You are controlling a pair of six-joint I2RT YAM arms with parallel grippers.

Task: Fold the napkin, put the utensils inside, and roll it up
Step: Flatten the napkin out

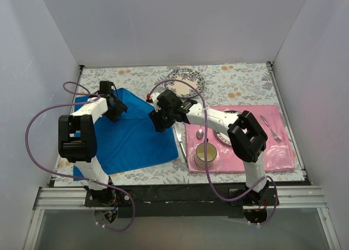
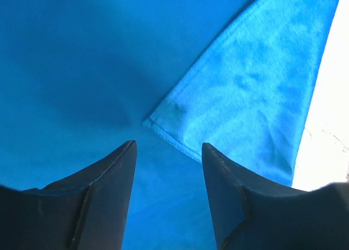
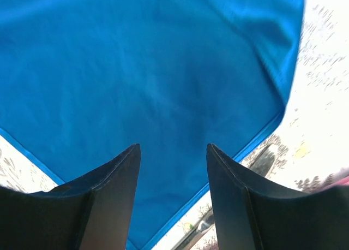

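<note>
Both arms reach forward: left gripper (image 1: 116,113) at centre-left of the overhead view, right gripper (image 1: 159,124) at centre, each with fingers parted.

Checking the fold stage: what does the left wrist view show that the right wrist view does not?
Only left wrist: a hemmed corner flap of the napkin folded over onto the cloth, just ahead of the left gripper. Only right wrist: a dark slim object beside the napkin's edge, unidentifiable, and a pink sliver at the right border. Shared: blue napkin filling most of the view, tablecloth at right, and open, empty fingers, the right gripper included.
</note>
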